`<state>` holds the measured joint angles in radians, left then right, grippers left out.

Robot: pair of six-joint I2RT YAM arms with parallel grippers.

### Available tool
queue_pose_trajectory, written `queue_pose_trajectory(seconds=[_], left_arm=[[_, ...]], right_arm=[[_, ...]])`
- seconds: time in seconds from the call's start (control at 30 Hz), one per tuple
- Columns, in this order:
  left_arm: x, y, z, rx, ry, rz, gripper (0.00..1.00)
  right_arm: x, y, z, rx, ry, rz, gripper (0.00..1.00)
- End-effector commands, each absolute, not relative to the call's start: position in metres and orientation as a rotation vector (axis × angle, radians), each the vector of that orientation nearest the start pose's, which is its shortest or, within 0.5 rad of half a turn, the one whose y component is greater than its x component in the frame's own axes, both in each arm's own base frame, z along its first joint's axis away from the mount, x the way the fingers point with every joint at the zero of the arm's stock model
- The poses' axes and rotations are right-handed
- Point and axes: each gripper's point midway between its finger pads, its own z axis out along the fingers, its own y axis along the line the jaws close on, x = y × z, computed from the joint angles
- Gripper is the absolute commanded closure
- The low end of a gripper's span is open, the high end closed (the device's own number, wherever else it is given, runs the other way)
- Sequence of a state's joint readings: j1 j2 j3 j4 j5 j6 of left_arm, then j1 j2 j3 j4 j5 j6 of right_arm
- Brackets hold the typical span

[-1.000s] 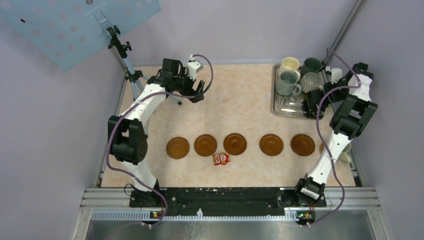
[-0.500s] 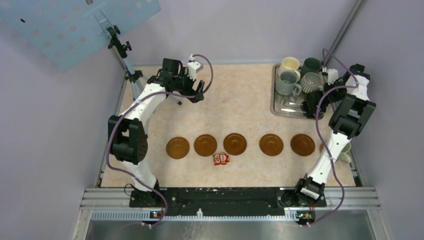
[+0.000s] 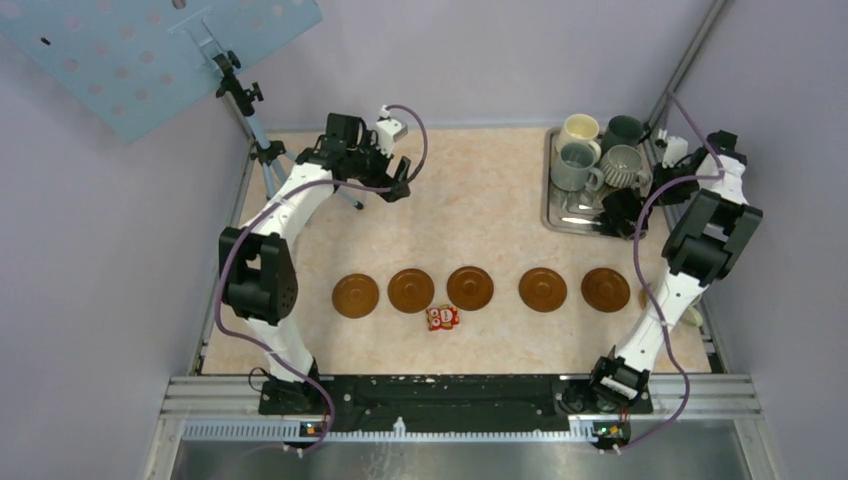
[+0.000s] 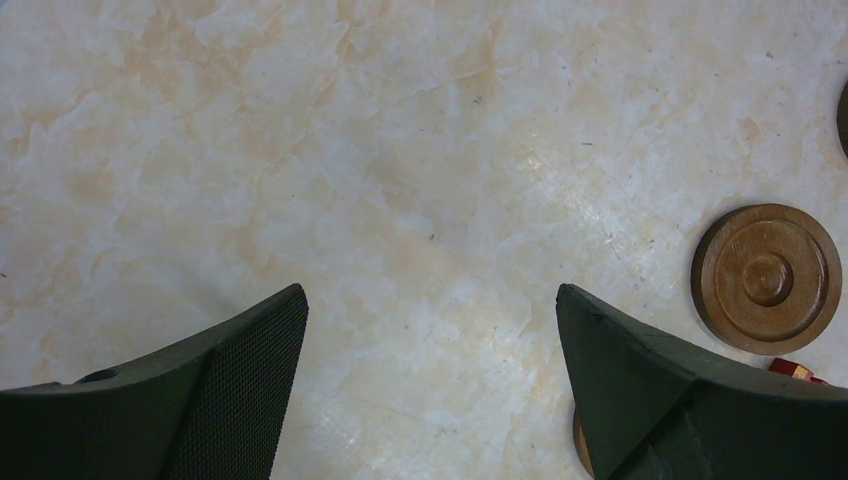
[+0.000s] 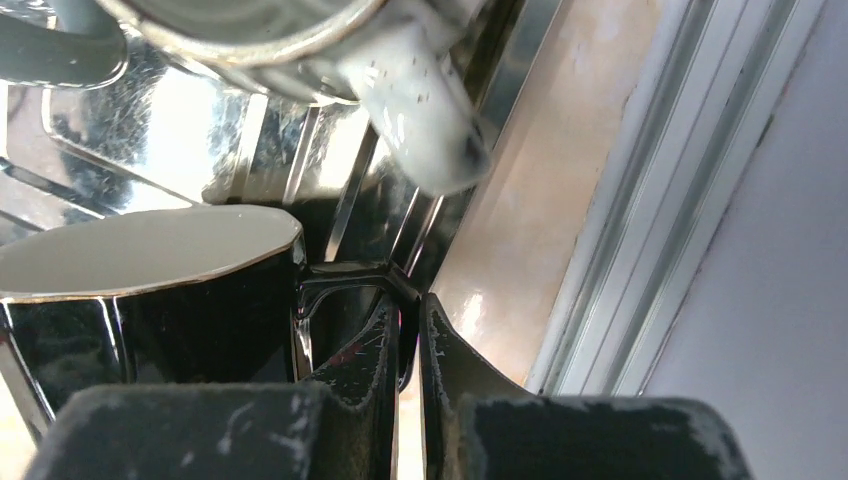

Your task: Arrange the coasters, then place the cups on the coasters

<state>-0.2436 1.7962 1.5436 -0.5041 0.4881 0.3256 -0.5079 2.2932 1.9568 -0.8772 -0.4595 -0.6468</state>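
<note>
From above: five coasters (image 3: 470, 288) lie in a row on the table (image 3: 480, 200) and cups (image 3: 590, 155) crowd the tray (image 3: 556, 222), so I judge the step is fetching a cup.

Left wrist: the left hand (image 4: 430, 300) gapes wide over bare table, holding nothing.

Right wrist: the right hand (image 5: 408, 315) is pinched together on the handle (image 5: 345, 272) of the dark cup (image 5: 150, 290) in the tray. Next comes a straight lift clear of its neighbours.

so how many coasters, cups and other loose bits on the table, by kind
coasters: 5
cups: 5, all on the tray
tray: 1
packet: 1
total: 12 in clear view; the right arm seems to hide another coaster and cup
</note>
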Motion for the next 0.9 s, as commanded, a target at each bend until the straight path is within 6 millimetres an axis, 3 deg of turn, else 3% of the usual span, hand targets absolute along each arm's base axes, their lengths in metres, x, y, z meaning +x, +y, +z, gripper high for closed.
queue_pose_trajectory(seconds=[0.0,0.27,0.47,0.6,0.87], left_arm=[[0.462,-0.197,0.202,0.868,2.005,-0.575,0.01],[0.471,-0.214,0.204,0.892,1.98,-0.64,0.01],[0.474,-0.227,0.207,0.889,1.955,-0.7,0.01],[0.473,-0.25,0.209,0.907,1.939,-0.796,0.01],[0.476,-0.315,0.217,1.024,1.834,-0.926,0.01]], right_arm=[[0.466,-0.188,0.102,-0.17,2.437,0.252,1.0],[0.454,-0.174,0.114,-0.101,2.412,0.247,1.0],[0.454,-0.164,0.134,-0.065,2.328,0.249,1.0],[0.458,-0.145,0.143,-0.075,2.269,0.282,1.0],[0.471,-0.111,0.157,-0.13,2.145,0.3,1.0]])
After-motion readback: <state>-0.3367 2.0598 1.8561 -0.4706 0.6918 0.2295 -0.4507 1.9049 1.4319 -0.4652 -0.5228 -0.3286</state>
